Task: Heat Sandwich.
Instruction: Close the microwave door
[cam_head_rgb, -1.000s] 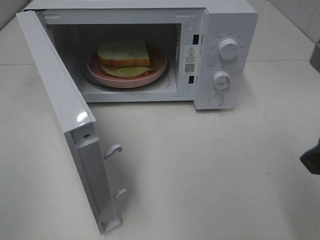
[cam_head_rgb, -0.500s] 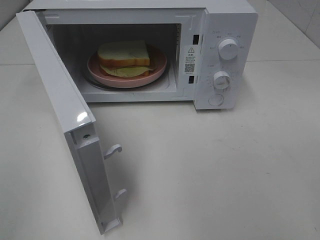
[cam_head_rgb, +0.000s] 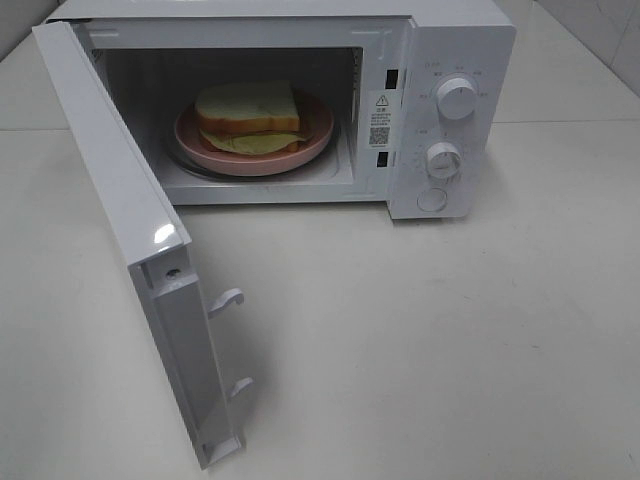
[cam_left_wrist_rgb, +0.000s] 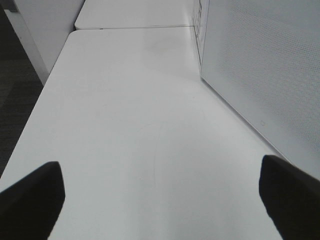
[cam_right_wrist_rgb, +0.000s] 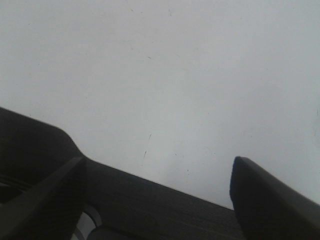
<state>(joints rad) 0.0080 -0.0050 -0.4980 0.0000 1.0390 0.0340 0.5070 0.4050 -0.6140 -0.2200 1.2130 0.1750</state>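
Moved: right arm gone from the high view's right edge.
Left gripper (cam_left_wrist_rgb: 160, 187): jaws wide apart, empty, over table (cam_left_wrist_rgb: 125, 100).
Right gripper (cam_right_wrist_rgb: 155, 160): jaws apart, holding nothing.
Sandwich (cam_head_rgb: 247, 108): untouched inside microwave (cam_head_rgb: 460, 50).

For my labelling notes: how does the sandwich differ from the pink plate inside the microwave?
The sandwich is squarish and thick, white bread with layered filling; the plate is round, shallow and plain pink. The plate is wider, and the sandwich lies on its left part. Both sit inside the open microwave.
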